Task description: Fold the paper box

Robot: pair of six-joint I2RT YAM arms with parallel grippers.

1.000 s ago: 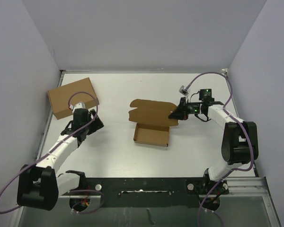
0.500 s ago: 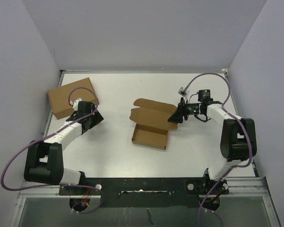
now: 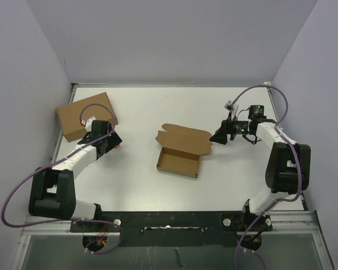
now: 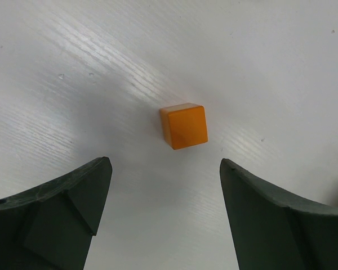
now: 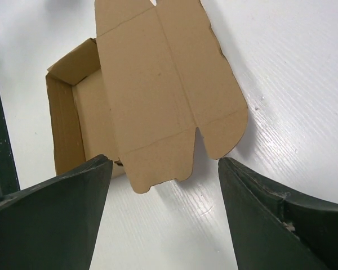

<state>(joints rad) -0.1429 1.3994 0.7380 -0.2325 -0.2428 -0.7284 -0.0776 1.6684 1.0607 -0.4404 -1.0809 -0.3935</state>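
**Two Open Grippers and a Half-Made Box**

The paper box (image 3: 180, 151) lies on the white table (image 3: 141, 107), in the middle of the top picture. It is brown and not shut. The tray part sits lower in the picture with its walls up, and the big lid flap spreads out above it, toward the top of the frame.

The right gripper (image 3: 217, 136) is just to the right of the box, in the right half of the top picture. Its two dark fingers stand wide apart and hold nothing. In the right wrist picture, the paper box (image 5: 152, 95) fills the upper middle. Its tray is on the left and its lid flap has round corners. The bottom edge of the flap comes down close to the gap of the right gripper (image 5: 164, 162).

The left gripper (image 3: 110, 142) is on the left side of the top picture, well apart from the paper box. It sits just below a bigger plain cardboard box (image 3: 85, 115). In the left wrist picture, the left gripper (image 4: 164, 164) is wide open too (nothing is between its fingers). A tiny orange cube (image 4: 183, 125) rests on the table just past the fingertips, in the middle of that frame.
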